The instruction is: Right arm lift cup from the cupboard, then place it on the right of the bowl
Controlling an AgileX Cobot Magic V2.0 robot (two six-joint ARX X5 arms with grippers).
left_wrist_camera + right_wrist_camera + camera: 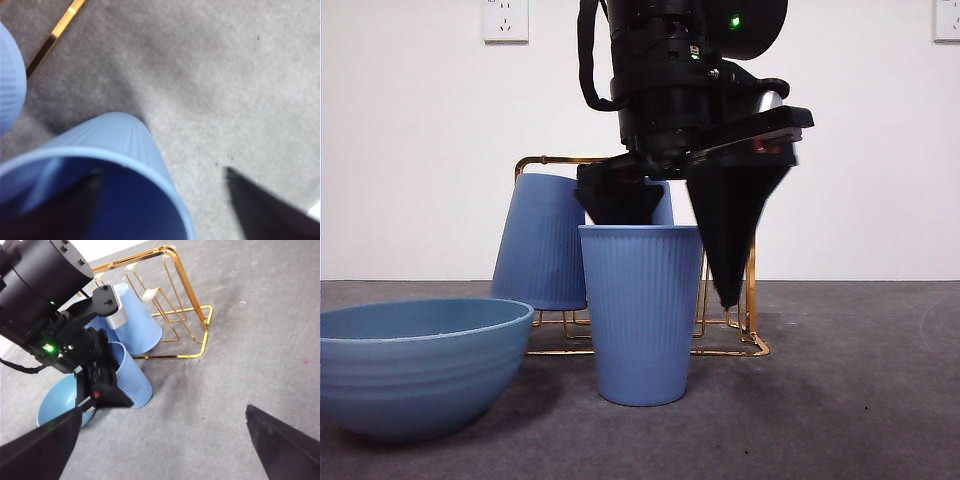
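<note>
Straddling the cup (115, 135) rim, left hand (162, 172); inner finger (75, 210) plain only wrist-side.

Cup (642, 315): matt light-blue, plastic-looking, fine vertical ribs, plain smooth rim. Bowl (415, 365): same matt blue, faint horizontal ridges outside, soft sheen inside. Rack (185, 305): thin gold metal wire, polished, glossy. Table cover (860, 400): grey, felt-like cloth, matt, slightly fuzzy. Gripper fingers (730, 235): black, matt, smooth. Far wall (420, 150): flat white.
</note>
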